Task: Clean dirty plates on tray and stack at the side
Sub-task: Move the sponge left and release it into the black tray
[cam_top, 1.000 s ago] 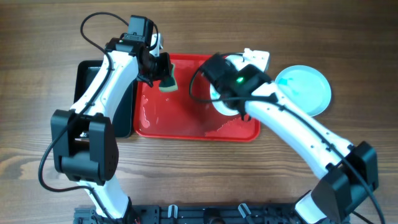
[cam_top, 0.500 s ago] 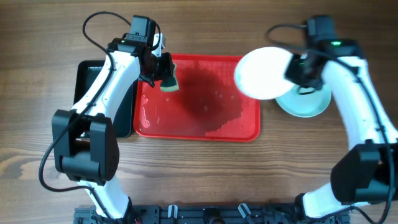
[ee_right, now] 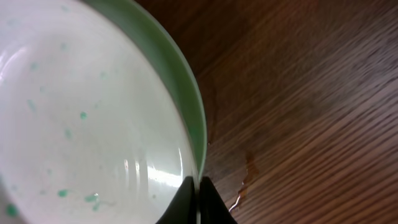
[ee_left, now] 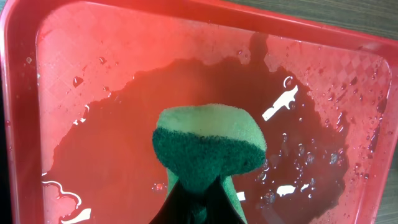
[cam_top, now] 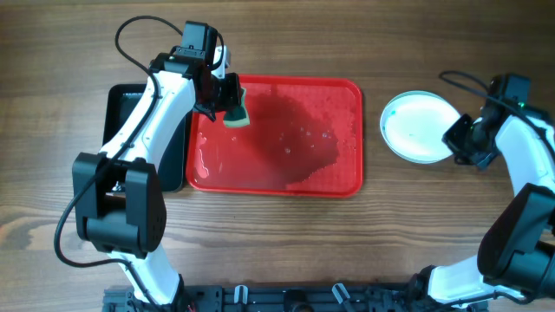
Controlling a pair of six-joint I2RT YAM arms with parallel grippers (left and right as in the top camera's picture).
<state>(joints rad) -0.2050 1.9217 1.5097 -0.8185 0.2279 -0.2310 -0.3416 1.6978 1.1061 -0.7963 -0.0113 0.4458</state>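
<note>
No writing, label, brand, number or sign can be read in any of the three views: the red tray (cam_top: 347,178), the plates (cam_top: 421,130), the green sponge (ee_left: 208,146), the black tray (cam_top: 173,160) and the wooden table (cam_top: 52,52) all show plain, unmarked surfaces

The worktop (cam_top: 416,227) is brown wood with dark streaked grain, evenly lit with a soft sheen, and a small wet trickle (ee_right: 241,182) glistens just beside the right pincer (ee_right: 198,190).
</note>
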